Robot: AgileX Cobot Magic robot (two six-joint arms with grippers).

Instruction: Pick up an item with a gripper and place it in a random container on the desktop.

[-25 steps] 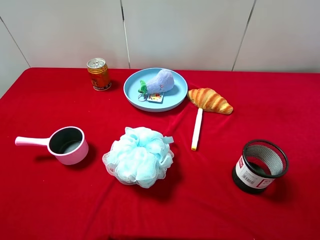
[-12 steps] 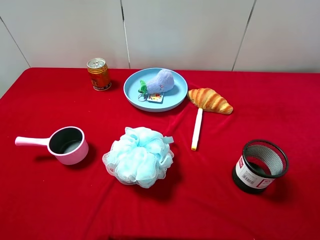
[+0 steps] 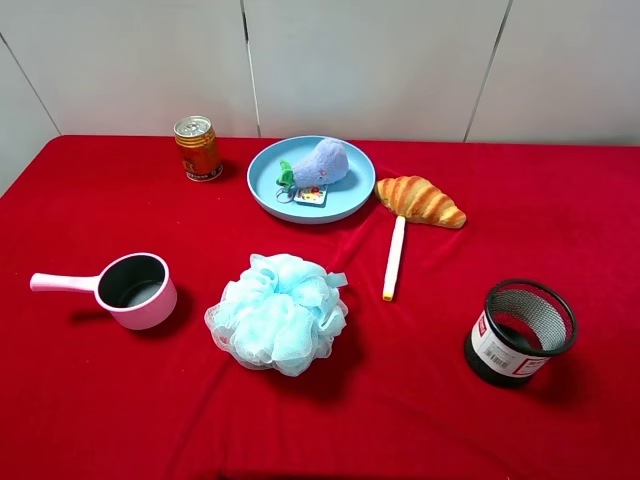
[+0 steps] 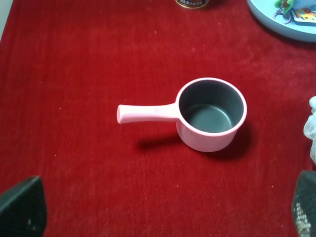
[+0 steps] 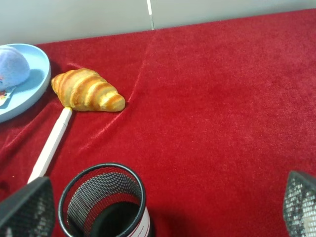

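The pale lavender plush eggplant (image 3: 320,163) with green top and white tag lies inside the light-blue plate (image 3: 352,190) at the back middle of the red desktop (image 3: 90,400). Part of the plate shows in the left wrist view (image 4: 276,22) and in the right wrist view (image 5: 37,74), where the eggplant (image 5: 12,66) also shows. Neither arm appears in the exterior view. My left gripper (image 4: 163,217) is open and empty, its fingertips (image 4: 22,207) wide apart, short of the pink saucepan. My right gripper (image 5: 163,212) is open and empty, its fingertips (image 5: 301,205) wide apart, near the mesh cup.
A pink saucepan (image 3: 135,290) stands at the left and a light-blue bath pouf (image 3: 278,312) in the middle. A black mesh cup (image 3: 518,332) stands at the right. A drink can (image 3: 198,148), a croissant (image 3: 420,200) and a white stick (image 3: 394,258) lie near the plate.
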